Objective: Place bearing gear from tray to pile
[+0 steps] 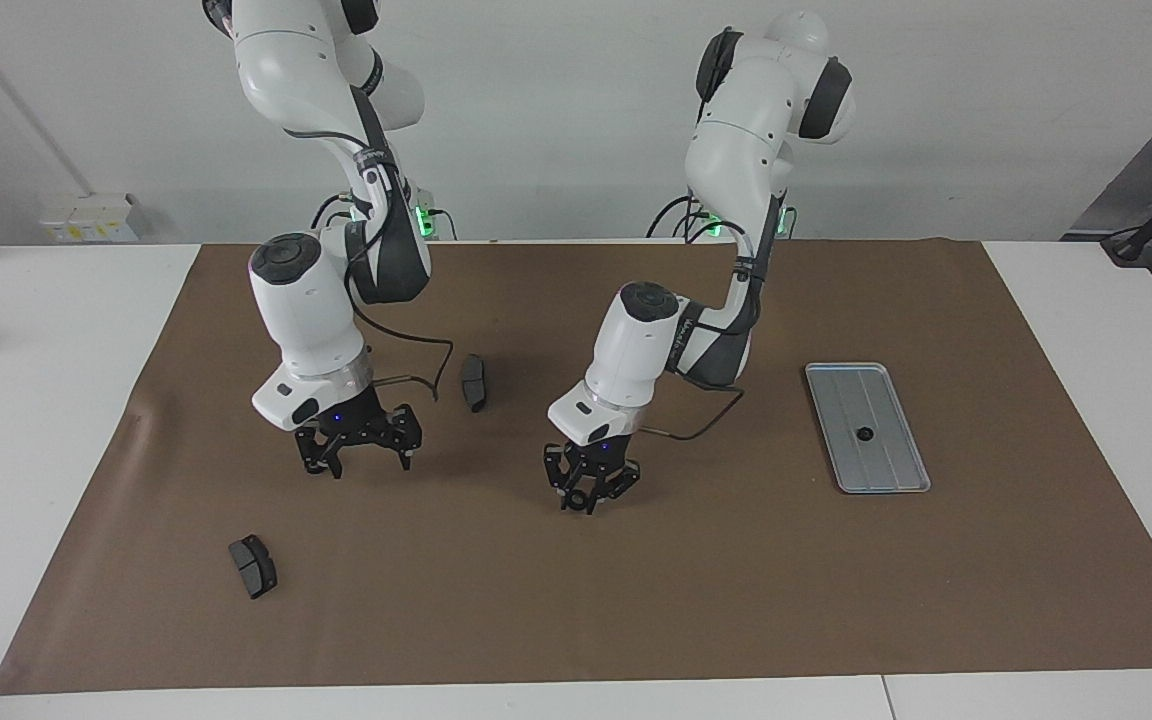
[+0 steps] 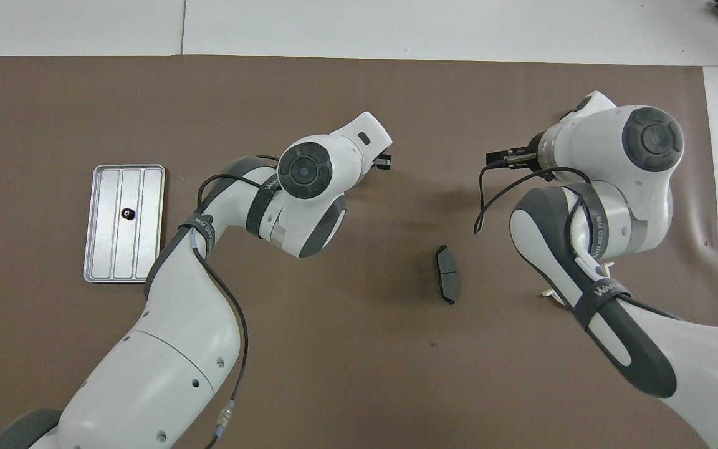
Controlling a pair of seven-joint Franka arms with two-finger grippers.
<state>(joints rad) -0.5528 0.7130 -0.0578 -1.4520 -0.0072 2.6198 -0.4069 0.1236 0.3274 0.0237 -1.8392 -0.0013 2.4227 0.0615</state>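
The silver tray [image 1: 891, 470] lies toward the left arm's end, also in the overhead view [image 2: 110, 249]. One small black bearing gear [image 1: 865, 433] sits in it [image 2: 127, 213]. My left gripper [image 1: 584, 492] hangs low over the middle of the mat, opening around a small black gear [image 1: 571, 497]; its tip shows from above [image 2: 384, 161]. My right gripper [image 1: 361, 458] is open over the pile area [image 2: 502, 159]. A small black gear [image 1: 312, 466] seems to lie on the mat by one of its fingertips. The pile's brake pads [image 1: 474, 382] [image 1: 253, 565] lie nearby.
A brown mat [image 1: 736, 600] covers the table. The white semicircular bracket [image 2: 552, 294] peeks out under the right arm in the overhead view and is hidden in the facing view. One brake pad [image 2: 447, 282] lies between the two arms.
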